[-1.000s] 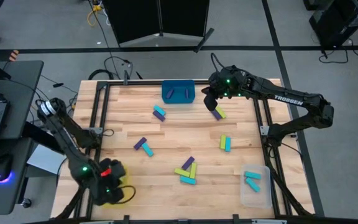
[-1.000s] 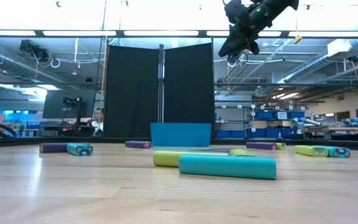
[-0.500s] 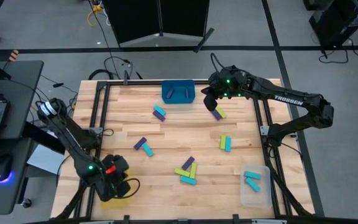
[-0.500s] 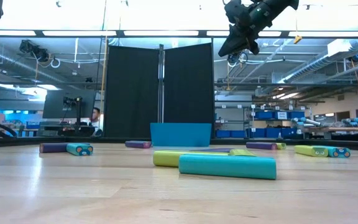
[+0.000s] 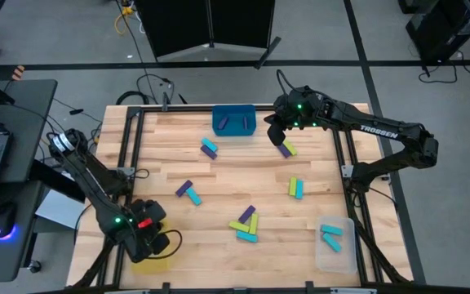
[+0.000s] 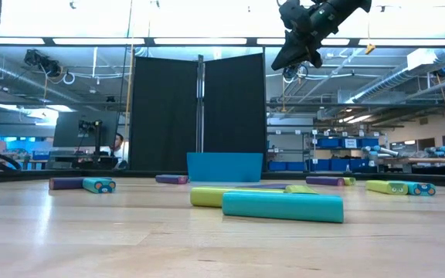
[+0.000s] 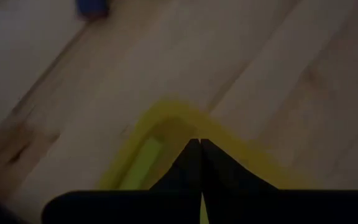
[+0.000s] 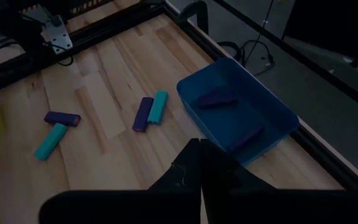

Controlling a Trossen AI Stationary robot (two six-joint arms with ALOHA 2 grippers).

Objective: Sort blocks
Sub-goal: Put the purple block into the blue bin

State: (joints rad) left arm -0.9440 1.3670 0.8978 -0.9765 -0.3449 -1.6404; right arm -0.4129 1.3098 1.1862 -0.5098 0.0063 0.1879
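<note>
High view shows your left gripper (image 5: pixel 147 242), jaws clenched and empty, above the yellow plastic bin (image 5: pixel 155 259) at the near-left table edge; your right gripper (image 5: pixel 272 133), jaws clenched, hangs beside the blue rectangular bin (image 5: pixel 233 120), partly hiding a purple block (image 5: pixel 285 149).

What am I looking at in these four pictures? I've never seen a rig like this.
Two dark robot arms work at a wooden table, sorting small coloured blocks into bins. One picture looks straight down, one looks level across the tabletop, and two come from cameras on the arms' wrists. The left gripper, jaws shut, hangs over the yellow bin at the near left corner, where one lime block lies. The right gripper, jaws also shut and empty, hovers near the blue bin, which holds purple blocks. A clear bin holds cyan blocks. More blocks lie scattered on the table.
</note>
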